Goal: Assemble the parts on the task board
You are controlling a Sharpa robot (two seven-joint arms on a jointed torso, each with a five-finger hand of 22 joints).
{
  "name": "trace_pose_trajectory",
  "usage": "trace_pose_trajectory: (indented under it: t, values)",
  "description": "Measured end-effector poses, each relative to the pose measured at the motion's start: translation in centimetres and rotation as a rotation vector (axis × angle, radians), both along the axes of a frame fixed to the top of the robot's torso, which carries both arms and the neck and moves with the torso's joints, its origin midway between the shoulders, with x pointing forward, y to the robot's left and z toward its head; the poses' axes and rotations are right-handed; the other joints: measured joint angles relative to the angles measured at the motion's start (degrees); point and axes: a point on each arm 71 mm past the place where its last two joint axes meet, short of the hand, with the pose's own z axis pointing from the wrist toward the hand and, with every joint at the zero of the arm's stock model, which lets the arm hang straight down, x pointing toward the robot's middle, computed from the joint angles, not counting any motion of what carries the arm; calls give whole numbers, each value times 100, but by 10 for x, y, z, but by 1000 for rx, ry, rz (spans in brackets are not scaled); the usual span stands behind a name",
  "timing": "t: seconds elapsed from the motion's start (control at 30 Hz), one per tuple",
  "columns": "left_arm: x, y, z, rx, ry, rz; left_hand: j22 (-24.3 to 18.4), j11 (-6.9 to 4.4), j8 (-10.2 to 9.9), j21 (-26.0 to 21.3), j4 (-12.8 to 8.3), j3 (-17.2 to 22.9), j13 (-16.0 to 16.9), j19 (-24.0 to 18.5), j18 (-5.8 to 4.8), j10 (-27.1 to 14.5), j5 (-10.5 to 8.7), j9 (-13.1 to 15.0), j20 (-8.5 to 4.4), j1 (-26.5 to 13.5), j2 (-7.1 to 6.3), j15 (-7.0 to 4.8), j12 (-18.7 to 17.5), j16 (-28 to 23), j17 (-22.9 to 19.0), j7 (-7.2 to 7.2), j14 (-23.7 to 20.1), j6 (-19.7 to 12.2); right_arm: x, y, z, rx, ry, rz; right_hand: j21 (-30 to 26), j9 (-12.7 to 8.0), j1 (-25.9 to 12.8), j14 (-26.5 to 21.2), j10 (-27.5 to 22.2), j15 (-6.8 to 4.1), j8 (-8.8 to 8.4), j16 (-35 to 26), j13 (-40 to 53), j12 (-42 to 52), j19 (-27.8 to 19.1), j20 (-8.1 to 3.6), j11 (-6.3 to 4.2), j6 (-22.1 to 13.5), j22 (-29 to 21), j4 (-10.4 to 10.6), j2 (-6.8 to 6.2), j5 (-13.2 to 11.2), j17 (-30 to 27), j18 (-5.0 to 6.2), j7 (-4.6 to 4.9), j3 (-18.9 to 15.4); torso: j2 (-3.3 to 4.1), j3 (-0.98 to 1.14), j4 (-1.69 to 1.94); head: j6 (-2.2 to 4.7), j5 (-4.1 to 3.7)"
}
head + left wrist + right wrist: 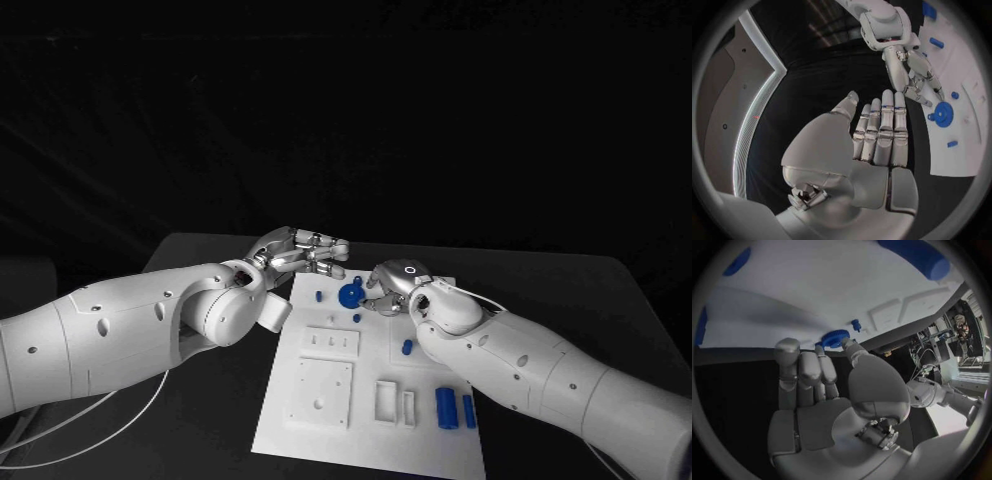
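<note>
The white task board (325, 420) lies in the middle of the table. A blue gear (351, 294) sits flat near the board's far edge. My right hand (392, 285) is at the gear (834, 337) and touches its rim with the thumb tip, the fingertips (924, 100) clear of it. My left hand (296, 252) hovers over the board's far left corner, beside the right hand. Its fingers (882, 125) are stretched out side by side and hold nothing. A small blue peg (856, 325) stands just behind the gear.
Two blue cylinders (456, 408) lie side by side near the board's right front. Smaller blue pieces (407, 348) sit mid-board. Raised white blocks and recessed slots (320, 390) fill the board's left and middle. Black table surrounds the board.
</note>
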Motion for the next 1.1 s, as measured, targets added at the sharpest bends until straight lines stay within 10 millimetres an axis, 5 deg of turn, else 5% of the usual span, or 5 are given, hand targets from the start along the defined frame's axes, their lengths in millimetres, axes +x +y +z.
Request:
trace_pose_trajectory:
  t: [0.3,0.5,0.73,1.1]
  values:
    - [0,9,0,2,0,16,0,0,0,0,0,0,0,0,0,0,0,0,0,0,0,0,0,0,0,0,0,0,-6,-31,35,129,-96,-7,32,0,240,0,0,0,0,0,0,0,0,0,0,0,0,-129,-189,-110,-2,-4,0,-35,-13,8,-33,14,-31]
    - [0,13,0,4,0,24,-5,0,0,0,0,0,0,0,0,0,0,0,0,0,0,0,0,0,0,0,0,0,-7,-74,54,195,-114,-31,32,0,736,0,0,0,0,-23,0,0,0,0,0,30,0,-536,-163,-218,-30,-28,30,-121,-46,40,-107,4,-31]
    - [2,19,0,7,-1,39,-8,0,0,0,0,0,0,-21,0,0,0,0,21,0,0,-21,0,0,-7,0,-21,0,-7,-130,60,255,-76,-52,-24,0,1028,-14,-21,14,0,-56,0,-5,9,33,21,55,31,-974,-176,-227,-40,-33,54,-167,-103,93,-210,-41,-79]
    - [3,22,-2,9,1,46,-17,0,0,0,-16,16,0,-63,-1,0,0,0,20,0,0,0,0,0,-14,0,-42,0,1,-178,47,320,22,-72,-76,1,1168,-15,-20,15,0,-96,0,-61,0,42,21,74,97,-1117,-166,-139,22,-36,35,-277,-159,194,-311,-104,-186]
